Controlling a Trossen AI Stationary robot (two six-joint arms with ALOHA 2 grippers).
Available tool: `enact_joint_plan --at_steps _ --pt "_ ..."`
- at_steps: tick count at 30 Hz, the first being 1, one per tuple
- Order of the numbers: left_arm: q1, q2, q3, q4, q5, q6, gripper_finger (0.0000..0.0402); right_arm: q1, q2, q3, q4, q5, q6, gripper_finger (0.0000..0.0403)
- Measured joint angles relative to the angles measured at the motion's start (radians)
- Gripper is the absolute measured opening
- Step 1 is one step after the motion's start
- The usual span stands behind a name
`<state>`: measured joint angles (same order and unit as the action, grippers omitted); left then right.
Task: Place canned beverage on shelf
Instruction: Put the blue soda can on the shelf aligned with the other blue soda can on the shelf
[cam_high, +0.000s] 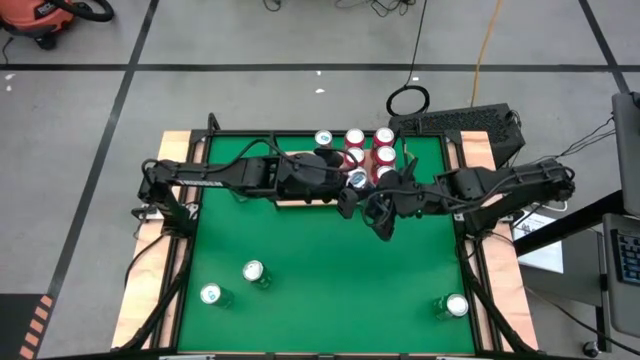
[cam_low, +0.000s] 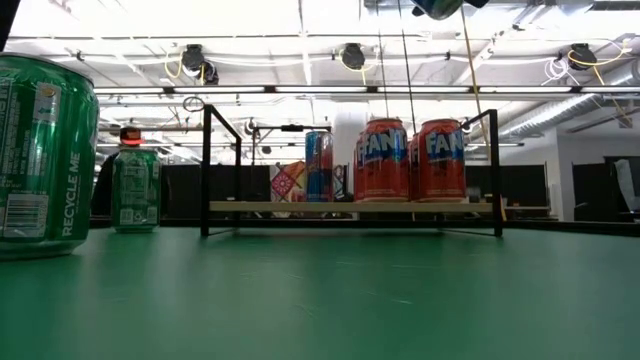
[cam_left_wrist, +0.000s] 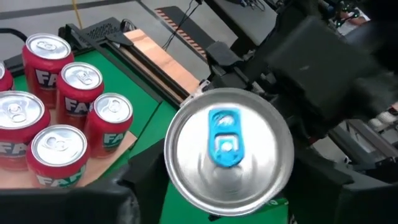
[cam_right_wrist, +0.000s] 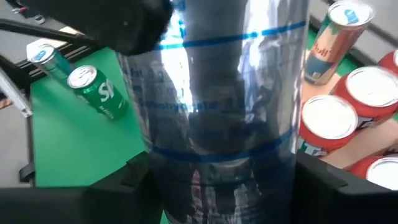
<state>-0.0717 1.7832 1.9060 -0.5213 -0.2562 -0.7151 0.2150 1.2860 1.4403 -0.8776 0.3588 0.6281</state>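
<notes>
Silver can (cam_right_wrist: 217, 112) fills right wrist view; low view hides it.

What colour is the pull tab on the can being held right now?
Bright blue, on the silver can's plain metal lid; the left wrist view shows it best.

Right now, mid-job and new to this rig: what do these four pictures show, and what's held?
Two dark robot arms work over a green table. One picture looks straight down, one level across the tabletop, one from each wrist. The shelf holds red cans; green cans stand loose on the table. Between the arms, the left gripper is letting go and the right gripper has its fingers closed on one silver can with a blue tab.
</notes>
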Motion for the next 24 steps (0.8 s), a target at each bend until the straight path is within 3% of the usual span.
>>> enact_joint_plan --at_steps 6,13,17,24 --pt "0.014 0.0 0.002 0.018 0.012 0.041 0.033 -0.004 -0.012 0.0 -0.01 -0.063 -0.013 0.0231" --pt "0.037 0.0 0.002 0.022 0.042 0.068 0.0344 -0.034 -0.021 0.0 -0.009 -0.148 -0.028 0.023" --pt "0.047 -0.013 0.002 0.047 0.091 0.159 0.0345 -0.062 -0.023 0.0 -0.008 -0.267 -0.045 0.0229" --pt "0.071 -0.044 0.001 0.063 0.294 0.338 0.0345 -0.129 -0.024 0.0 0.012 -0.534 -0.089 0.023"
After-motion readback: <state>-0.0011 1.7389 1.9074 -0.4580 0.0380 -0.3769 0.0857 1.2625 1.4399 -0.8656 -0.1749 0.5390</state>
